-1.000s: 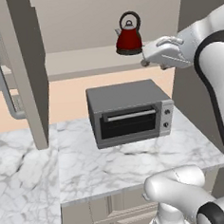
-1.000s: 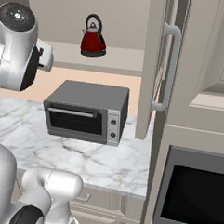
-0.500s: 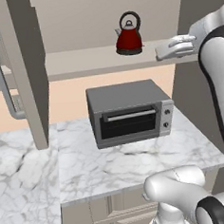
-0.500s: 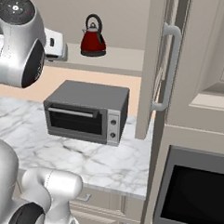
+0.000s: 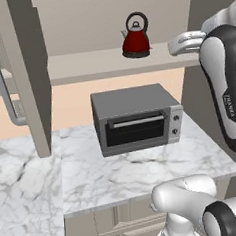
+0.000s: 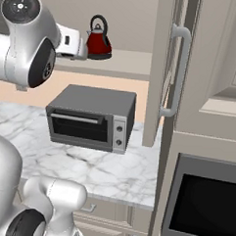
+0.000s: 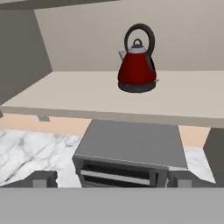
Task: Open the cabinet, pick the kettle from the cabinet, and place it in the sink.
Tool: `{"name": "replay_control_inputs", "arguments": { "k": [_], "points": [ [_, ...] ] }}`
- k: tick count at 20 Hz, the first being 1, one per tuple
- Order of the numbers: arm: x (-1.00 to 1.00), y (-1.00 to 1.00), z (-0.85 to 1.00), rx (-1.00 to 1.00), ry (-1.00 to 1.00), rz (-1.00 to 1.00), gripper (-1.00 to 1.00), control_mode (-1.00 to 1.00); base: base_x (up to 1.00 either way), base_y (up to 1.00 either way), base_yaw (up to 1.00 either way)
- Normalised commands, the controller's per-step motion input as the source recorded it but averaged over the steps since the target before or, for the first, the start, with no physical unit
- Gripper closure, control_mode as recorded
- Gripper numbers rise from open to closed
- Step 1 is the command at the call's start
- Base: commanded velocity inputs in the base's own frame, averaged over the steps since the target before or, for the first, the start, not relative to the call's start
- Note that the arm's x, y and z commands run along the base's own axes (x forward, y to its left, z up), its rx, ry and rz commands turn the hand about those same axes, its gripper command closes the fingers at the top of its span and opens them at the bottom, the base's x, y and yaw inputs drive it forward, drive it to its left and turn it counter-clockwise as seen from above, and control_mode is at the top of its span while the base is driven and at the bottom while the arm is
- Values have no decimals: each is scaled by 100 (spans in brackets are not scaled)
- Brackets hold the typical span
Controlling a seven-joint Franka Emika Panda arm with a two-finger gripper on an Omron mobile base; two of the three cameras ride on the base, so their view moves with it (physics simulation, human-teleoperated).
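- The cabinet (image 5: 111, 65) stands open, both tall doors swung out: one door with its long bar handle hangs at the left of the left base view, the other at the right of the right base view (image 6: 164, 68)
- The kettle (image 5: 135, 37) sits upright on the plain beige shelf (image 7: 78, 94) inside the cabinet, red body, silver lid, black loop handle standing above it
- In the hand view the kettle (image 7: 137, 61) is centred in the upper half, set back from the shelf's front edge, spout pointing to the left of that view
- The gripper (image 7: 111, 179) is spread wide: its two dark finger tips (image 7: 43, 179) rise far apart at the bottom of the hand view, with nothing between them
- In the left base view the white hand is raised to shelf height, to the right of the kettle and apart from it
- In the right base view the hand reaches in from the left, close beside the kettle (image 6: 98, 39); whether they touch cannot be told there
- A grey toaster oven (image 5: 136, 117) stands on the white marble countertop (image 5: 119, 172) directly below the shelf
- A dark built-in oven window (image 6: 203, 203) shows at the lower right of the right base view
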Motion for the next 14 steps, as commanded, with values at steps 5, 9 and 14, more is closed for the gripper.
{"name": "replay_control_inputs", "arguments": {
  "k": [5, 9, 14],
  "points": [
    [41, -18, 1, 0, -1, -10, -100, -100, 0, 0, 0],
    [42, -13, 0, 3, -5, 0, -100, -100, 0, 0, 0],
    [46, -15, 0, 8, -1, 2, -100, -100, 0, 0, 0]
  ]
}}
